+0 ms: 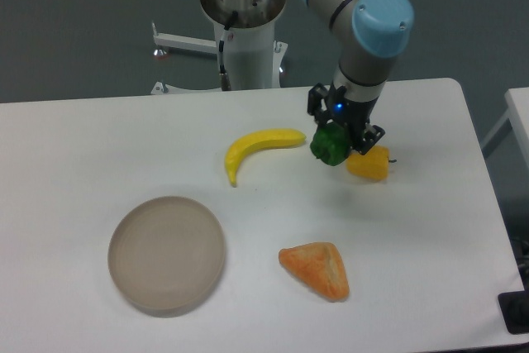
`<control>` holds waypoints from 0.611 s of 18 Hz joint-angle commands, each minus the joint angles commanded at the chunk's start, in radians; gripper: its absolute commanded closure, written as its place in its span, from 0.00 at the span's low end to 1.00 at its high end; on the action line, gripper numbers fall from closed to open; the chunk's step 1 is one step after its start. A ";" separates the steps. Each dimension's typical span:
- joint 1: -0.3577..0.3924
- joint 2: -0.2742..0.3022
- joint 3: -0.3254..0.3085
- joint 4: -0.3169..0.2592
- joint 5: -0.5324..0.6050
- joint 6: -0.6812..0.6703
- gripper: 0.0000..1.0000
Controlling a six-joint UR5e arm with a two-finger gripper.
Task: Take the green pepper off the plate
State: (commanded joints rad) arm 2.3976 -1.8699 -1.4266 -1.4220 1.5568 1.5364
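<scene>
The green pepper [329, 145] hangs in the air over the table's back right area, between the banana and the yellow-orange pepper. My gripper [337, 140] is shut on it from above, its dark fingers on either side of the pepper. The plate [167, 253], a round beige-grey dish, lies at the front left with nothing on it, far from the gripper.
A yellow banana [258, 149] lies left of the held pepper. A yellow-orange pepper [370, 164] sits just right of it, partly behind the gripper. An orange wedge-shaped croissant [316, 269] rests at the front centre. The table's right edge [488, 196] is near.
</scene>
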 joint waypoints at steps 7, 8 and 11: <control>-0.003 -0.031 0.012 0.023 0.000 0.056 1.00; -0.005 -0.034 0.012 0.023 0.000 0.056 1.00; -0.009 -0.038 0.012 0.025 0.000 0.056 1.00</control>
State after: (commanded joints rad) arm 2.3884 -1.9083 -1.4143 -1.3975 1.5570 1.5923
